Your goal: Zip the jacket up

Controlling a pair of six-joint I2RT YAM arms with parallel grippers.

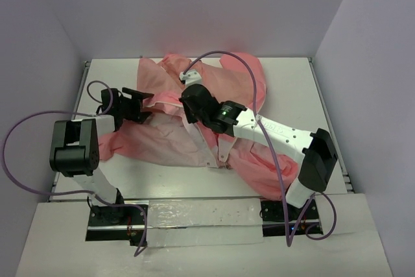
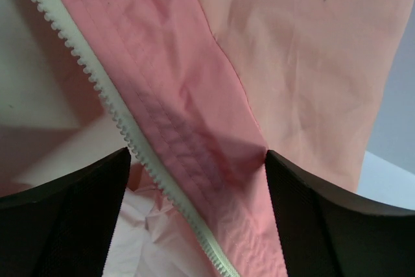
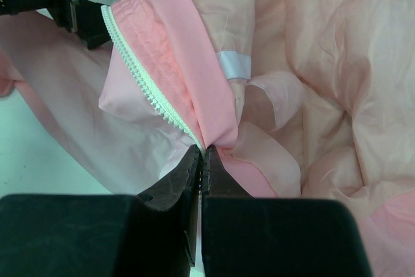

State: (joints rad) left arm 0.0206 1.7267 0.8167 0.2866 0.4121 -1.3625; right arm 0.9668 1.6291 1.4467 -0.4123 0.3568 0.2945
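Note:
The salmon-pink jacket (image 1: pixel 233 82) lies crumpled across the middle and back of the table, with its paler lining (image 1: pixel 172 141) turned up in front. My right gripper (image 1: pixel 189 105) is shut on the jacket's front edge; in the right wrist view the gripper (image 3: pixel 204 150) pinches the fabric where the light zipper teeth (image 3: pixel 146 82) end. My left gripper (image 1: pixel 144 105) sits at the jacket's left side. In the left wrist view that gripper (image 2: pixel 198 154) is open, and the zipper teeth (image 2: pixel 110 102) and the pink placket (image 2: pixel 194 134) run between its fingers (image 2: pixel 78 218).
The white table (image 1: pixel 162 176) shows bare in front of the jacket and at the left edge. Grey walls close in the back and both sides. The right arm (image 1: pixel 279 134) reaches over the jacket's lower right part. Purple cables loop over both arms.

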